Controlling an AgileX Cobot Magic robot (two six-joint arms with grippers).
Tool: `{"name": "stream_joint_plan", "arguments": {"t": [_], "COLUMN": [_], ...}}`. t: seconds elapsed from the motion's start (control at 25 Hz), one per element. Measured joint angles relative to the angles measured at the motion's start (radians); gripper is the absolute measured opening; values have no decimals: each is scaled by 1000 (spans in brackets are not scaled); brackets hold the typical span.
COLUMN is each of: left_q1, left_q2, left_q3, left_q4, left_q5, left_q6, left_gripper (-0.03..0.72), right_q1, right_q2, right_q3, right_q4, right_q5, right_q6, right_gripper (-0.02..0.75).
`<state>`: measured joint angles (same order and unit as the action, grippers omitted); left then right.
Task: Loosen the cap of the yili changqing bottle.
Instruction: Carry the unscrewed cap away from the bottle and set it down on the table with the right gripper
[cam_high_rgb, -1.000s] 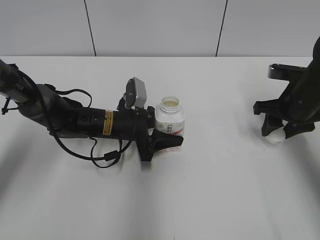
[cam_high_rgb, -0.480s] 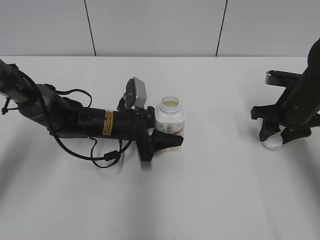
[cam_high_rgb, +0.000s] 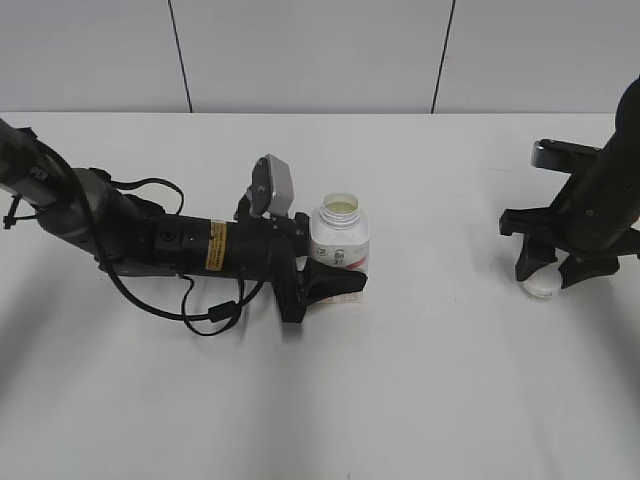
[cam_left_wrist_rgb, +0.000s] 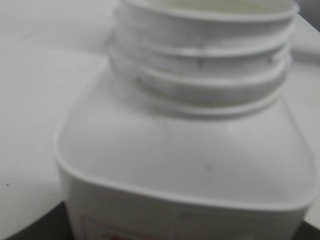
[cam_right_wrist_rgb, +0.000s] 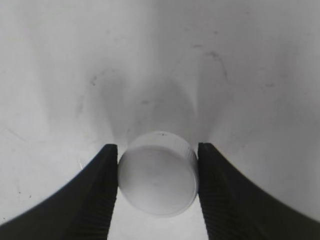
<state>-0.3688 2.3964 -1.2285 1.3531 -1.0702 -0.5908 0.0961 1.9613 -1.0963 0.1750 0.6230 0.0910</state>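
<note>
A squat white plastic bottle (cam_high_rgb: 339, 243) carries a red-pink label with dark print. Between 2 black ribbed fingers (cam_right_wrist_rgb: 97, 187) sits a plain white round plastic cap (cam_right_wrist_rgb: 158, 174).

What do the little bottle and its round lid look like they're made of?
The bottle looks like opaque white plastic with a dull, slightly satin skin; its molded neck threads and soft rounded shoulders suggest that. The cap between the right gripper's fingers seems the same matte white plastic, smooth on top. The exact plastic cannot be told.
</note>
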Motion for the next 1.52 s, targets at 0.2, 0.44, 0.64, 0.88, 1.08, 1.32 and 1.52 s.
{"name": "stream_joint_plan", "arguments": {"t": [0.2,0.44,0.64,0.88,1.08,1.32,1.52], "left_q1": [0,0,0,0,0,0,0], "left_q2": [0,0,0,0,0,0,0], "left_q3": [0,0,0,0,0,0,0], "left_q4": [0,0,0,0,0,0,-4], "left_q5": [0,0,0,0,0,0,0], "left_q6": [0,0,0,0,0,0,-12], "left_gripper": [405,405,405,405,405,405,405], "right_q1": [0,0,0,0,0,0,0], "right_q2": [0,0,0,0,0,0,0], "right_q3": [0,0,0,0,0,-1,-9], "right_q4": [0,1,1,1,-5,-3,-3], "right_q5": [1,3,4,6,10,22,61], "right_q6": [12,22,24,25,26,25,26], "right_gripper": [396,398,408,435,494,503,503]}}
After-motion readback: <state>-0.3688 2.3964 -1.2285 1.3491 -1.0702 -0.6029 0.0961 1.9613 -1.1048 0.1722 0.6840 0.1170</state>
